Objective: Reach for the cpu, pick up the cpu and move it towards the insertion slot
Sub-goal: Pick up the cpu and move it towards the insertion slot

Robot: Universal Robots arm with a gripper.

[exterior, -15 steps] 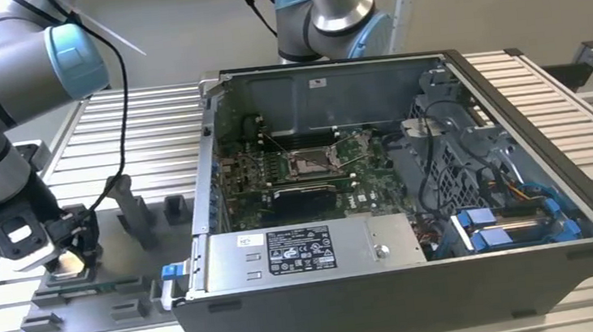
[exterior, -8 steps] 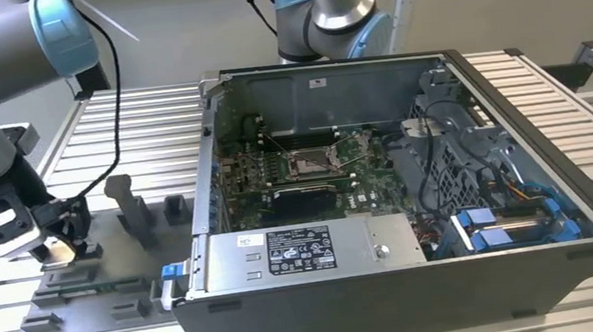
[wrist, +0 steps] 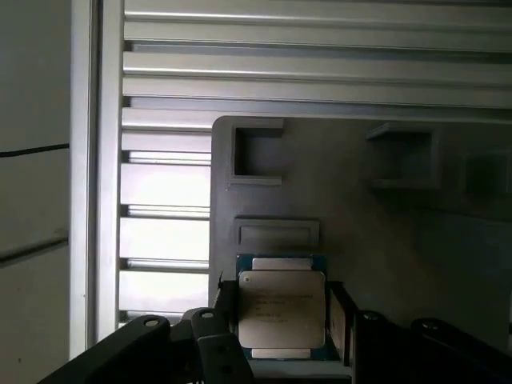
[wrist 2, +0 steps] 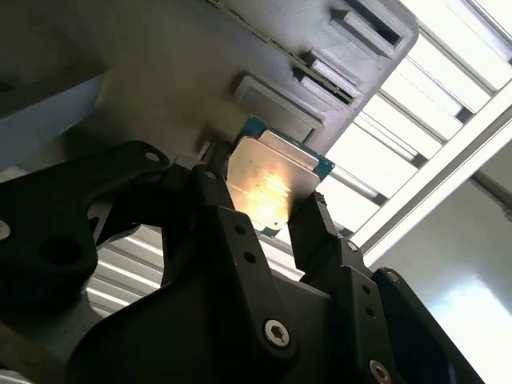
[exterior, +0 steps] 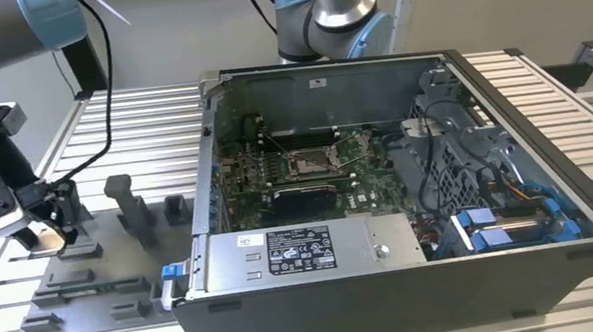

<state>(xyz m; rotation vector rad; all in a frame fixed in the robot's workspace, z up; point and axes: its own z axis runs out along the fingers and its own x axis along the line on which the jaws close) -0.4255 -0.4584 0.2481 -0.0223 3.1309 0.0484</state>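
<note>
Evidently the gripper (exterior: 48, 235) has closed on the cpu (wrist: 282, 308): in both wrist views a black finger (wrist: 342, 322) lies flush against each of two opposite edges, with the silvery face turned up between them. Whether the chip has left the grey fixture tray (exterior: 75, 297) or rests on it, I cannot tell; it sits just beside one of the tray's raised blocks (wrist: 276, 233).

In the exterior view the gripper works at about nine o'clock from the open computer case (exterior: 398, 311), and the insertion slot (exterior: 312, 160) lies well apart from it, toward three o'clock, down on the green board inside.

I judge the cpu light, thin and rigid, with a smooth metal lid that would offer little friction. The edges look like the proper hold. Its underside is likely delicate, and so small a piece could tilt or slip if squeezed unevenly.
</note>
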